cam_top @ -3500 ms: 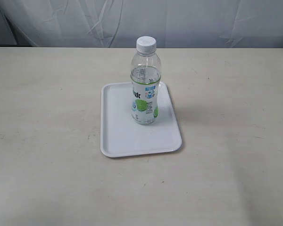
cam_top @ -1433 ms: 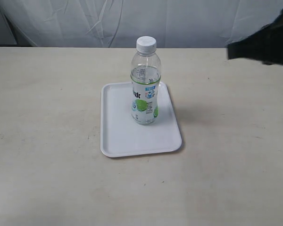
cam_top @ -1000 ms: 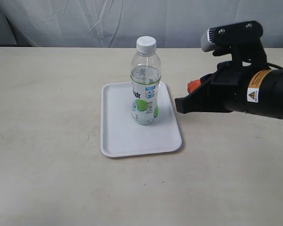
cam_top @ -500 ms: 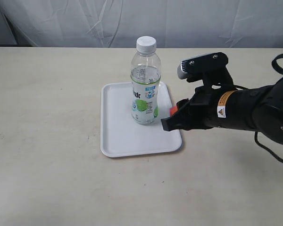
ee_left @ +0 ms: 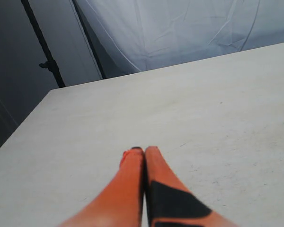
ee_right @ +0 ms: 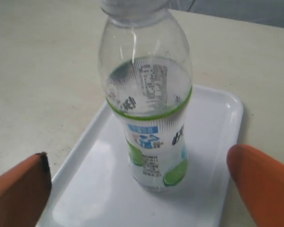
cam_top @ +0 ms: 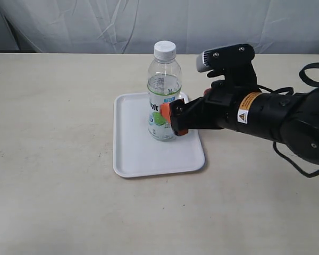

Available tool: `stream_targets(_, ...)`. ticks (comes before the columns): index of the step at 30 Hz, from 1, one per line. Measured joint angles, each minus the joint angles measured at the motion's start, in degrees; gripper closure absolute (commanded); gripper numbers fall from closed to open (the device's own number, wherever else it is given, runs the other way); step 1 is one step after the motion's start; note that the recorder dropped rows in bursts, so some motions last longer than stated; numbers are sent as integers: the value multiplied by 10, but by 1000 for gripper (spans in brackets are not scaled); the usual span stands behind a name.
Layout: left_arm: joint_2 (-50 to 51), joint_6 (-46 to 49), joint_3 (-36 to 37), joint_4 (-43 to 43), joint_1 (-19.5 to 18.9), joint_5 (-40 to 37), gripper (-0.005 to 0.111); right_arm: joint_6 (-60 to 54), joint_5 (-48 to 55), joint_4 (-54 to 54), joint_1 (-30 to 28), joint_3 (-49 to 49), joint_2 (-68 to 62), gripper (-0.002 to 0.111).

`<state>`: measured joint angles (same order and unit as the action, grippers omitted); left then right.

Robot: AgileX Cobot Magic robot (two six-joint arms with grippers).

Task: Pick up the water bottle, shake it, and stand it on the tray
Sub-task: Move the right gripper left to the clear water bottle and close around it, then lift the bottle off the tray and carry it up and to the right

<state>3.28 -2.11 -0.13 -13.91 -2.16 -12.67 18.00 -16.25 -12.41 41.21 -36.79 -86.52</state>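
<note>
The water bottle (cam_top: 162, 85) stands upright on the white tray (cam_top: 132, 154), clear with a white cap and a green-and-white label. My right gripper (cam_top: 171, 118) has come in from the right at the height of the bottle's lower half and is open. In the right wrist view the bottle (ee_right: 149, 109) stands on the tray (ee_right: 92, 189) just ahead of the gripper (ee_right: 138, 158). One orange fingertip lies on each side of the bottle, and neither touches it. My left gripper (ee_left: 144, 150) is shut on nothing above bare table and does not show in the exterior view.
The beige table (cam_top: 53, 106) spreads around the tray. A white curtain (cam_top: 95, 24) hangs behind its far edge. The right arm's black body (cam_top: 266, 114) and cable lie over the table to the right of the tray.
The right arm came into view from the right and moved left until its open fingers reached the bottle. The bottle and tray have not moved.
</note>
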Motion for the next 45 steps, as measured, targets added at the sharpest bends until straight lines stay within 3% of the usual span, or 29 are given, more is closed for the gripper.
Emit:
stream_targets(34, 0, 0, 0, 0, 0, 0, 107, -30, -30, 4, 0, -188, -212, 5)
stream_targets(36, 0, 0, 0, 0, 0, 0, 107, -30, -31, 8, 0, -198, -222, 17)
stream_targets(38, 0, 0, 0, 0, 0, 0, 107, -40, -31, 21, 0, -204, -228, 56)
stream_targets(42, 0, 0, 0, 0, 0, 0, 107, -56, -29, 68, 0, -206, -231, 106)
stream_targets(45, 0, 0, 0, 0, 0, 0, 107, -63, -29, 88, 1, -206, -231, 109)
